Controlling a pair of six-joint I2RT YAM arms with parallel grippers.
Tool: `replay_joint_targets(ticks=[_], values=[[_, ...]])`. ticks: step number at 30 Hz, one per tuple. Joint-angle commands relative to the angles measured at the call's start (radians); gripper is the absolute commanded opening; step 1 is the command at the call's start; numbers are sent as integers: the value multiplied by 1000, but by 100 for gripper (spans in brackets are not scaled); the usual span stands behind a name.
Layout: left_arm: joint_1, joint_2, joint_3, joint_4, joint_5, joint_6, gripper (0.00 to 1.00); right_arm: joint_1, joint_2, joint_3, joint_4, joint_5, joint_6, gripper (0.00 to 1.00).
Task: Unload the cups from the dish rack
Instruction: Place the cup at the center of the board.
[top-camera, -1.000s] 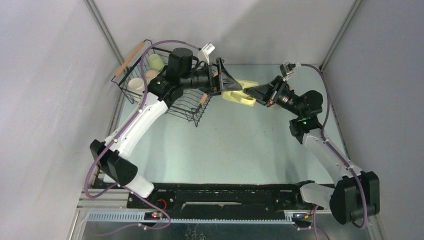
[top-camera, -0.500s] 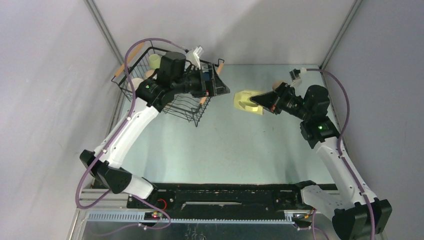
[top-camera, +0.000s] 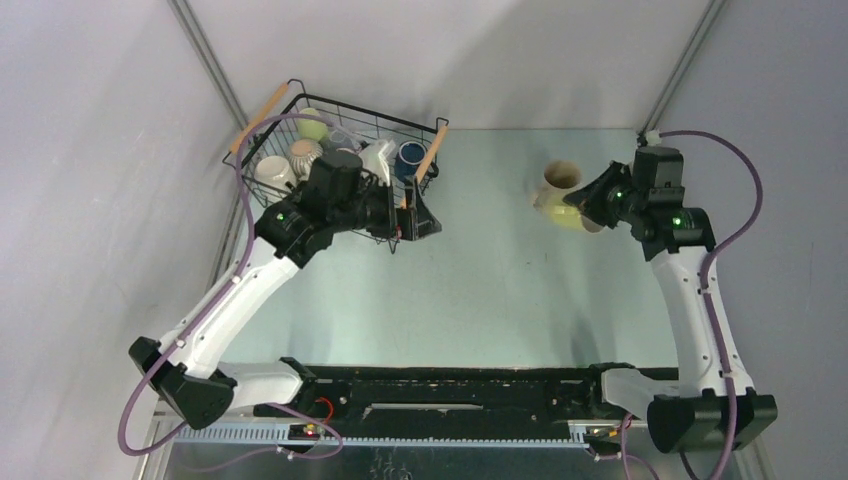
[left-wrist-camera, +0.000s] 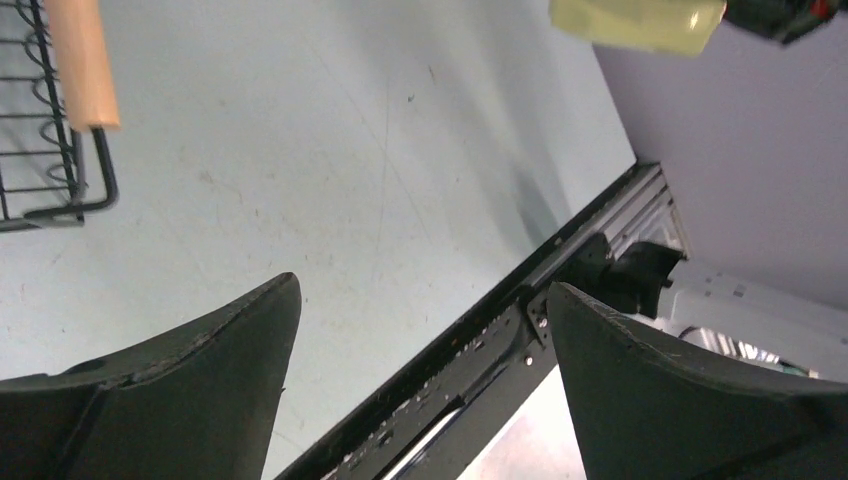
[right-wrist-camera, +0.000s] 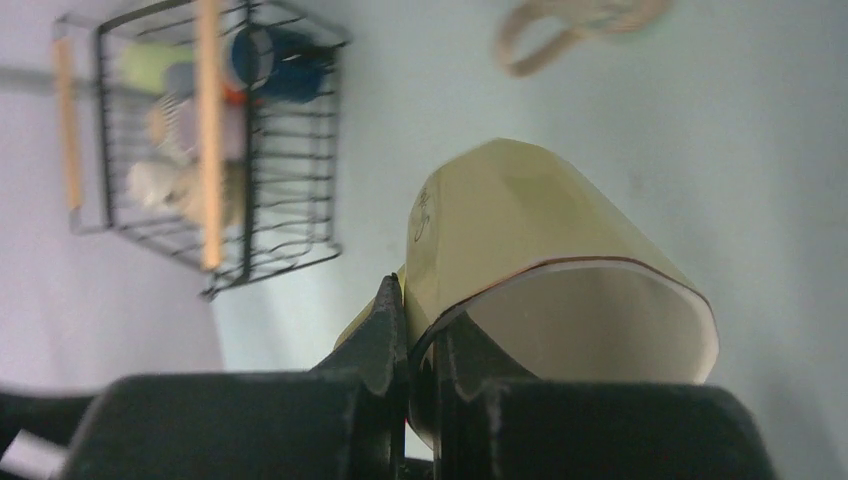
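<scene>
The right gripper (top-camera: 590, 205) pinches the wall of a pale yellow ceramic mug (right-wrist-camera: 520, 230) (right of the top view); the left gripper (left-wrist-camera: 422, 288), spread wide, hovers beside the black wire dish rack (top-camera: 260, 118)

No legible text anywhere; small dark mark on yellow cup (right-wrist-camera: 520, 220) unreadable.

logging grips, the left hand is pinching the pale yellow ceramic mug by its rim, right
No: the right hand pinches the pale yellow ceramic mug by its rim, as the right wrist view shows; the left hand is open.
</scene>
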Motion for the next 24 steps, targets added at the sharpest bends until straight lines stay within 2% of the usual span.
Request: replay_joint_targets(ticks=[1, 11, 24], values=[[-56, -63, -85, 53, -28, 37, 100, -79, 45, 93, -87, 177, -62, 0], [-179, -127, -174, 76, -18, 41, 100, -231, 299, 222, -80, 291, -79, 0], [-203, -170, -175, 59, 8, 45, 100, -265, 829, 640, -121, 319, -126, 0]])
